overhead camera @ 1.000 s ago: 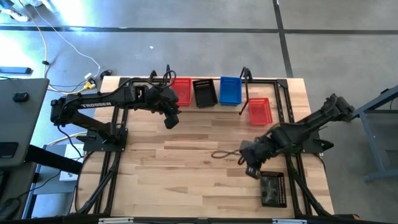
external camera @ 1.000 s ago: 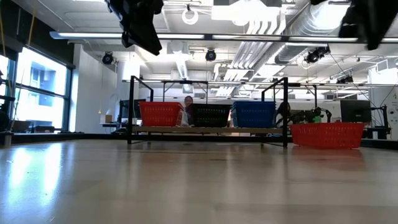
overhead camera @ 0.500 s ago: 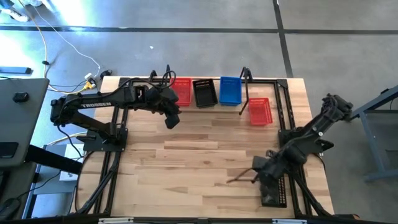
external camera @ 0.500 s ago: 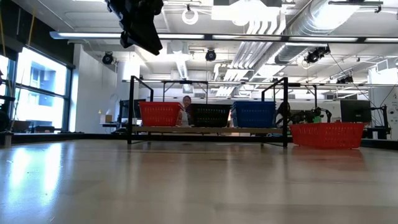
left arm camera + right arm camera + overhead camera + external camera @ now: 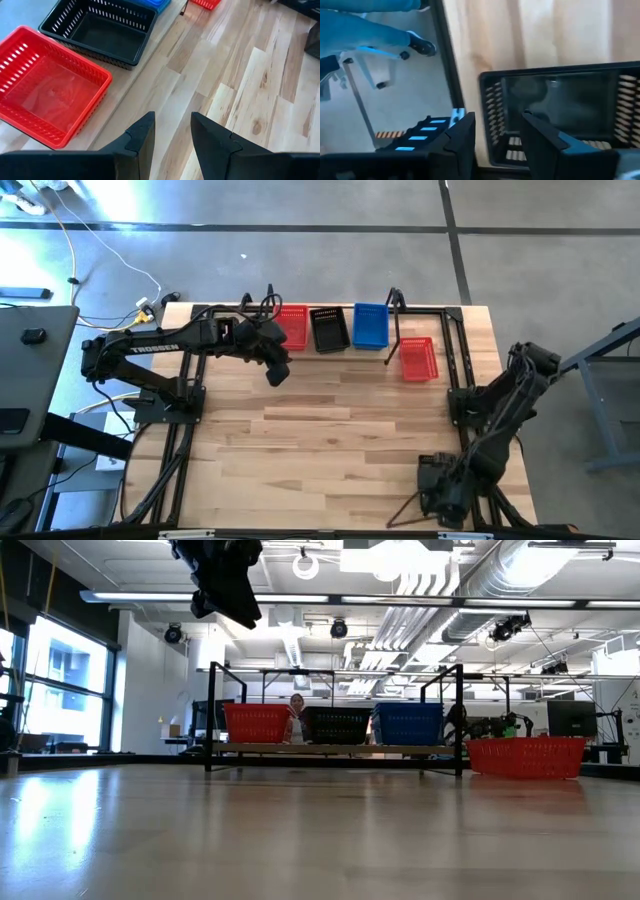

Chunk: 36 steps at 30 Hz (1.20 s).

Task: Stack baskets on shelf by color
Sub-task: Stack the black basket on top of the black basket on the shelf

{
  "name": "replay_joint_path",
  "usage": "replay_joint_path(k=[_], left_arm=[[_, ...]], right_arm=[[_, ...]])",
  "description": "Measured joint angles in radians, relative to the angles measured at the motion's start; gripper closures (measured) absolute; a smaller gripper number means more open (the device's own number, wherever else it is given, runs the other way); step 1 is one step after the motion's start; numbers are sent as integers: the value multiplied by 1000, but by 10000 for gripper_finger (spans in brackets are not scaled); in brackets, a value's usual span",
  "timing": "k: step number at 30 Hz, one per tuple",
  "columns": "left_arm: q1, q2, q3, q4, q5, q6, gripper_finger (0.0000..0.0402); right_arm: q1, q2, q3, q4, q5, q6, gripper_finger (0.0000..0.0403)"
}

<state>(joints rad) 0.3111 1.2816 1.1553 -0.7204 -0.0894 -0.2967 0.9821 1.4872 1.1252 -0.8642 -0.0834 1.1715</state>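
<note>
Hovering just in front of the shelf (image 5: 340, 343) by its red basket (image 5: 293, 326), the left gripper (image 5: 172, 131) has fingers apart, empty. Far from the shelf, at the counter's (image 5: 320, 430) near right corner, the right gripper (image 5: 497, 132), fingers apart, straddles the loose black basket's (image 5: 555, 112) short wall; this arm is nearer.

The shelf (image 5: 330, 340), a narrow light wood plank with black rod uprights, holds 3 mesh baskets in a row: a red basket (image 5: 293, 326), a black basket (image 5: 329, 329) and a blue basket (image 5: 370, 325), all upright. Another red basket (image 5: 418, 359) sits on the tabletop just beside the shelf's right end. A second black basket (image 5: 555, 117) lies near the table's front right corner.
</note>
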Motion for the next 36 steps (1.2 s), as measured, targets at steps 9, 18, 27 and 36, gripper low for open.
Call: replay_joint_path(k=[9,18,27,36], left_arm=[[-5,0,0,1,0,-15,286],[-27,0,0,1,0,-15,286],[-32,0,0,1,0,-18,286],[-32,0,0,1,0,-16,287]], right_arm=[[86,92,0,71,-1,88,265],[128,165,0,106,-4,131,265],[140,237,0,95,-46,134,265],[141,299,-1,56,-136,133,313]])
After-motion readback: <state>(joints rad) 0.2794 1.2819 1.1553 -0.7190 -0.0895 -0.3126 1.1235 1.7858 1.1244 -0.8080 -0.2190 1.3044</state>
